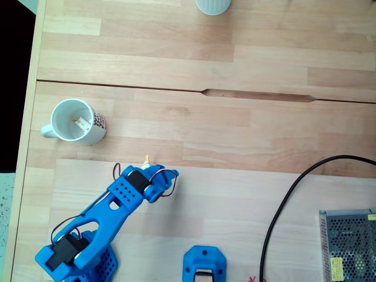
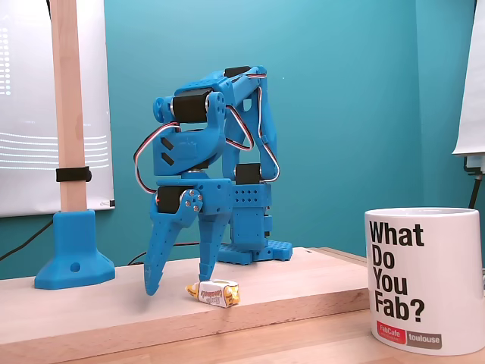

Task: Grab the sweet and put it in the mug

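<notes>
The sweet (image 2: 214, 293), white with yellow twisted ends, lies on the raised wooden board near its front edge. In the top-down fixed view only its yellow tip (image 1: 147, 158) shows past the arm. My blue gripper (image 2: 177, 286) points straight down with its fingers spread open, tips at the board. The sweet rests just in front of the right finger's tip, not between the jaws. From above, the gripper (image 1: 151, 171) is under the wrist. The mug (image 1: 73, 120), white with a dark red pattern and handle to the left, stands up and left of the gripper and holds a small yellowish piece. It looms close at the right (image 2: 424, 277) with black lettering.
A plain white cup (image 1: 212, 6) sits at the far edge. A black cable (image 1: 282, 205) curves over the right side toward a metal mesh box (image 1: 349, 244). A blue foot (image 1: 204, 264) with a wooden post (image 2: 68, 136) stands beside the arm's base.
</notes>
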Action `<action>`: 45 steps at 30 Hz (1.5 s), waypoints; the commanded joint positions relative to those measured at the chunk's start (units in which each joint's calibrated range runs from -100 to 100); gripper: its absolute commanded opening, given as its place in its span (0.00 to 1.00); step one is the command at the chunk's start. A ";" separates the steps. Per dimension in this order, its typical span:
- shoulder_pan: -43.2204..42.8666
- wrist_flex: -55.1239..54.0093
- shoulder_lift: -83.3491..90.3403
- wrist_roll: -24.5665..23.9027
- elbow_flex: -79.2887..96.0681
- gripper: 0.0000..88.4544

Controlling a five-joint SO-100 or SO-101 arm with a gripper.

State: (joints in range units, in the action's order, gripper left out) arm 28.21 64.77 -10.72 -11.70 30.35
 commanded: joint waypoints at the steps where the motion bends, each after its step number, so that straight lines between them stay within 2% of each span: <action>1: -1.20 -0.41 0.99 -0.93 -1.26 0.34; 8: -4.68 -0.17 1.25 -2.00 1.23 0.34; 45: -6.35 -0.41 0.56 -1.86 1.06 0.34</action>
State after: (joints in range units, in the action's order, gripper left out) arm 23.26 64.77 -10.81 -13.41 32.94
